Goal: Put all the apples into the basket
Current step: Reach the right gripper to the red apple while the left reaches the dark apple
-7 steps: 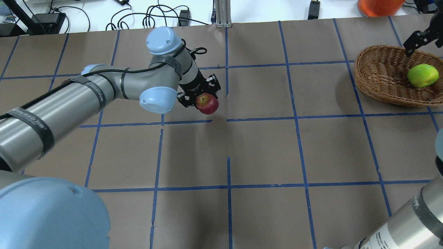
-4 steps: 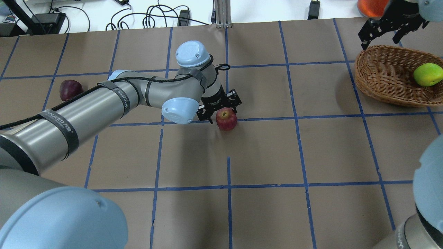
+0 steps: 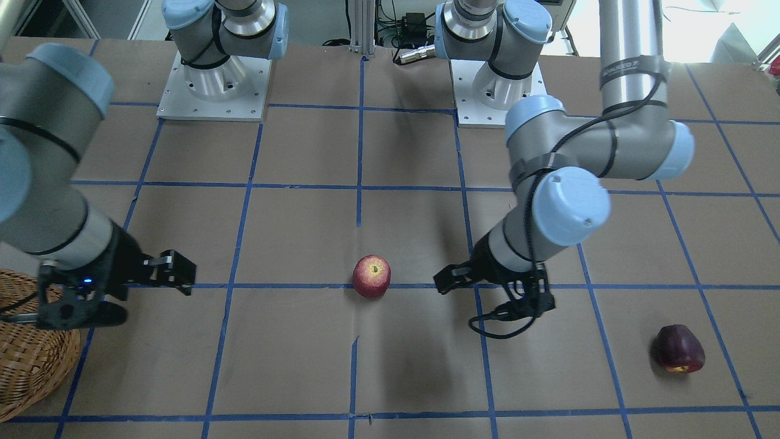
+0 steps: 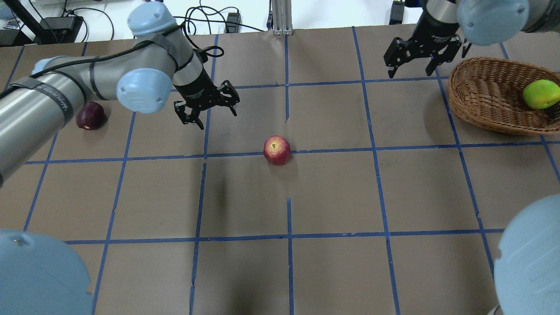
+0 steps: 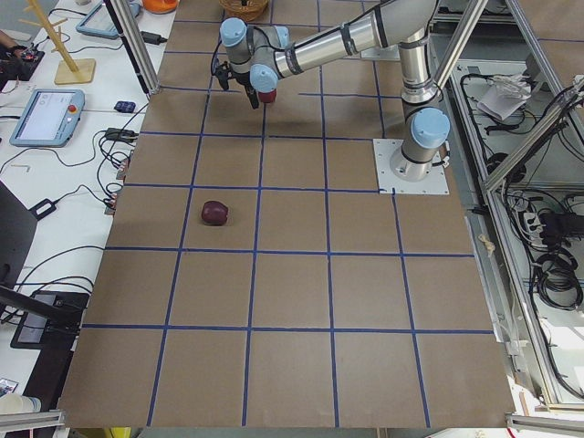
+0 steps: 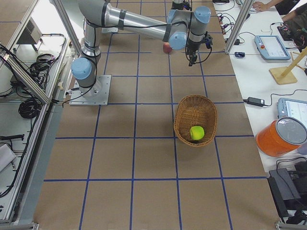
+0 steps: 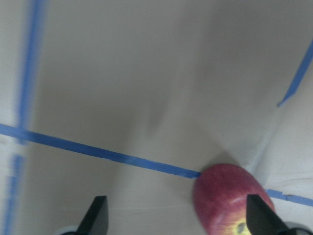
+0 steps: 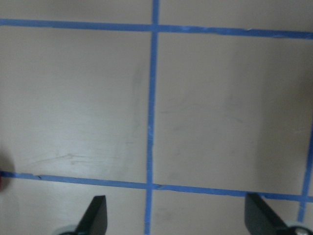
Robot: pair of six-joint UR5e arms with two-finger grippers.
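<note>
Backed off the red apple [image 4: 277, 150], my left claw [image 4: 215, 116] hangs wide and empty; the right claw [image 4: 410, 70], also wide and empty, has swung out from the basket [image 4: 464, 109]. I judge the apple was parked well short of the basket so the right arm can reach it; the green apple [image 4: 541, 94] lies inside.

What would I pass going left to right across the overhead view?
dark maroon apple → left gripper → red apple → right gripper → basket, with the green apple at its right end
</note>
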